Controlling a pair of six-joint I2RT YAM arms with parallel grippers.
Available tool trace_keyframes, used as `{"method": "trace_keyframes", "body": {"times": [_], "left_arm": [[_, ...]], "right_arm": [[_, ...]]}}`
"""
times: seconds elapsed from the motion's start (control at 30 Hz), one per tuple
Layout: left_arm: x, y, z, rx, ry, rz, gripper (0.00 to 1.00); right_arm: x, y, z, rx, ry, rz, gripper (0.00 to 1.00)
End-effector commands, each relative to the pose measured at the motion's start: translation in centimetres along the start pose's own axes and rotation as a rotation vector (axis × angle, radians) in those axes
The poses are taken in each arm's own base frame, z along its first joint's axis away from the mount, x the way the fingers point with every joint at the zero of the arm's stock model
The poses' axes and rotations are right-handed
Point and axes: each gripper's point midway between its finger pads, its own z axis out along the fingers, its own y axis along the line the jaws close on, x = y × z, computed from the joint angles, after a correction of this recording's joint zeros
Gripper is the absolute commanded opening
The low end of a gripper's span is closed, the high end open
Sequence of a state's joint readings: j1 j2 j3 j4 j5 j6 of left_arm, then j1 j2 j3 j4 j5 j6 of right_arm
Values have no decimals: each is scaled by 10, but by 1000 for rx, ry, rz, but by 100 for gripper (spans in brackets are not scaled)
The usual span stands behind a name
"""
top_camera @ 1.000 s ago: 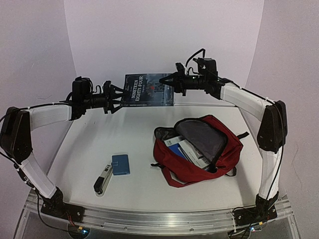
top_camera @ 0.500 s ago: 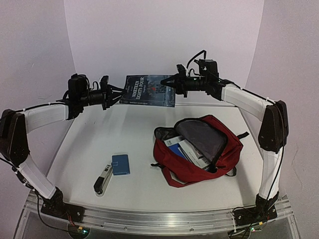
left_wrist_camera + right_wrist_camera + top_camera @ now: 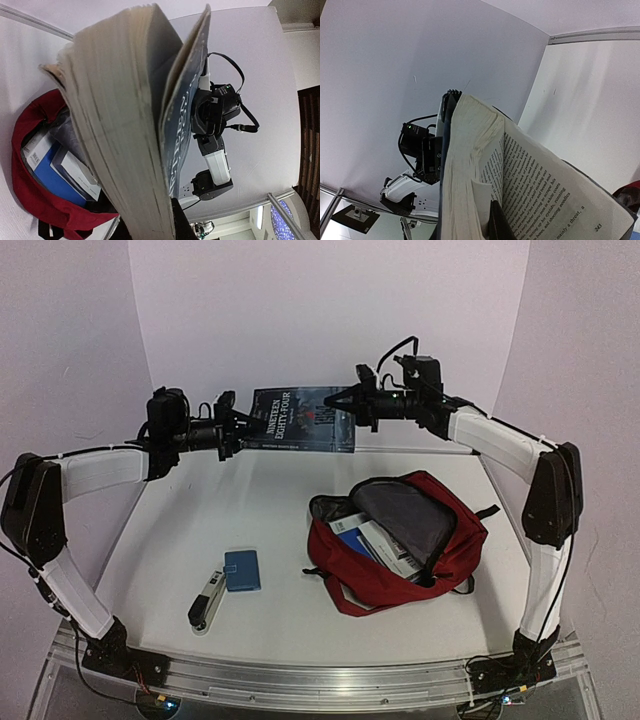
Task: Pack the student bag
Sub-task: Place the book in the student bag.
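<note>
Dark red student bag (image 3: 400, 540) lies open, lower right of centre on the tabletop (image 3: 200, 520), books (image 3: 375, 540) inside. Paperback (image 3: 303, 420) is airborne at top centre. Right claw (image 3: 338, 404) is pinched on its pages; left claw (image 3: 237, 430) is at its left edge, grip can't tell. Best bet: close the cover flat, lower it edge-first into the mouth.

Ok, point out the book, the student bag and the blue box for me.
book (image 3: 300, 420), top external view, front cover.
student bag (image 3: 385, 590), top external view, red front fabric.
blue box (image 3: 242, 570), top external view, top face.
</note>
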State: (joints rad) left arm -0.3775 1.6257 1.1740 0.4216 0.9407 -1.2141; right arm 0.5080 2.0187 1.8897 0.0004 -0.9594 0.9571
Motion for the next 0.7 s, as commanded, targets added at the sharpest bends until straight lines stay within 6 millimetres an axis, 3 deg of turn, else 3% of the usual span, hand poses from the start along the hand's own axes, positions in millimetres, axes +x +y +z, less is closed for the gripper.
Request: {"method": "trace_keyframes", "body": {"times": [0.0, 0.07, 0.13, 0.2, 0.33, 0.4, 0.53, 0.67], "left_arm": [[3, -50, -1, 107, 1, 127, 3], [-1, -55, -2, 103, -21, 141, 0], [-4, -59, -4, 104, -45, 155, 0], [-8, -64, -5, 108, -69, 170, 0], [-15, -71, -6, 108, -101, 197, 0], [-16, -72, -6, 111, -106, 203, 0], [-17, -76, -3, 128, -109, 218, 0], [-14, -84, 4, 153, -94, 237, 0]], "right_arm": [[-10, 71, -29, -119, -50, -160, 50], [-25, 64, -45, -80, -98, -152, 80], [-37, 53, -61, -26, -145, -151, 96], [-36, 45, -73, 1, -153, -138, 98], [-1, 28, -79, 23, -82, -62, 98], [17, 23, -79, 20, -40, -40, 98], [47, 31, -70, -13, 38, -37, 98], [58, 11, -65, 13, 62, 7, 98]]}}
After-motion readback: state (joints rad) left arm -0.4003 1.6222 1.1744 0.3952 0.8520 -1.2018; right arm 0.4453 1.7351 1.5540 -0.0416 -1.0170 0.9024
